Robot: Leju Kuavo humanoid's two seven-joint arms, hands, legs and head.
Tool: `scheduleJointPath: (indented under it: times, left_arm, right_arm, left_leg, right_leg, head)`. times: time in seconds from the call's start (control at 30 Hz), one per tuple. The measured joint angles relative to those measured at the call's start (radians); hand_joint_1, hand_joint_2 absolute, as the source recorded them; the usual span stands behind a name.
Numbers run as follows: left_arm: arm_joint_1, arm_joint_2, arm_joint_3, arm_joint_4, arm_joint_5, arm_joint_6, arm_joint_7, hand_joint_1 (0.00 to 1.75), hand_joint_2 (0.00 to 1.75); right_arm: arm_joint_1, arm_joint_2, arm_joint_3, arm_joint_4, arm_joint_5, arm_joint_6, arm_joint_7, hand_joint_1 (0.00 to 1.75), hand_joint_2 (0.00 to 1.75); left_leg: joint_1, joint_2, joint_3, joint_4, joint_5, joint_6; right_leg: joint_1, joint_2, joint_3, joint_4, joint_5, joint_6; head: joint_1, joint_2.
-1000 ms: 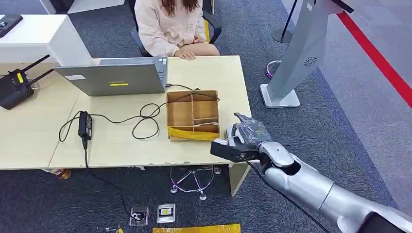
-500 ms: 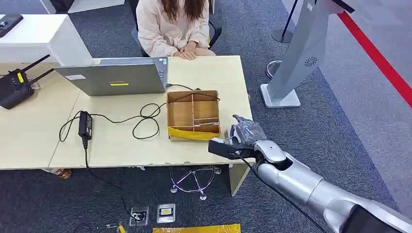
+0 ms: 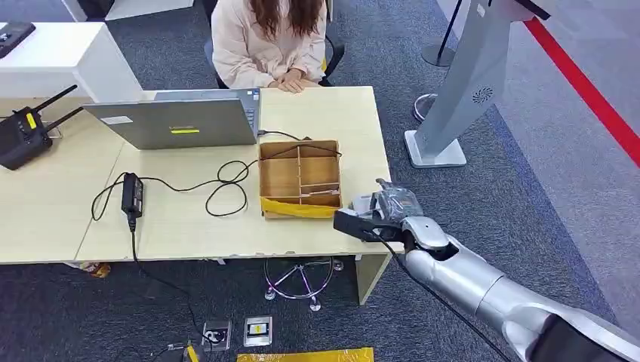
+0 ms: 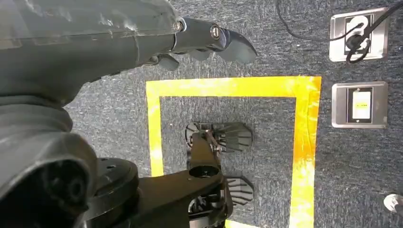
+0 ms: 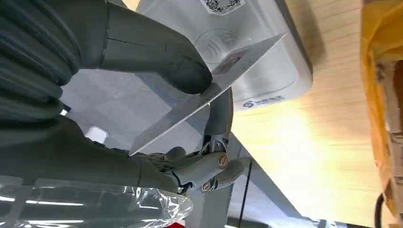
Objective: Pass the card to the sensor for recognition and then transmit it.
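In the right wrist view, my right hand [image 5: 142, 95] pinches a pale card [image 5: 233, 64] between thumb and finger. The card is tilted just over the white sensor [image 5: 278, 71], a rounded box with a contactless mark that lies on the wooden table. In the head view, the right hand [image 3: 389, 207] hovers at the table's front right corner and covers most of the sensor [image 3: 362, 202]. My left hand [image 4: 209, 40] hangs above the carpet, fingers loosely apart and holding nothing.
A compartmented cardboard box [image 3: 300, 179] stands just left of the right hand. Beyond it are a laptop [image 3: 177, 121], a black cable and power adapter [image 3: 133, 192], and a seated person [image 3: 264, 38] at the far edge. A grey kiosk stand [image 3: 453, 90] rises to the right.
My right hand with the card first edged left toward the box, then shifted slightly right and farther over the table's corner. The person brought their hands together.
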Motion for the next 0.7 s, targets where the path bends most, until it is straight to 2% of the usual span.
scheduleJointPath:
  times: [0.7]
  left_arm:
    - [-0.009,0.0,0.0,-0.005,-0.013,-0.003,-0.001,0.0,0.0]
  right_arm:
    - [0.001,0.0,-0.001,0.058,-0.024,-0.029,-0.015,1.75,1.75]
  left_leg:
    - [0.0,0.0,0.003,0.0,0.0,0.0]
  right_leg:
    - [0.0,0.0,0.002,0.0,0.0,0.0]
  head:
    - [0.0,0.0]
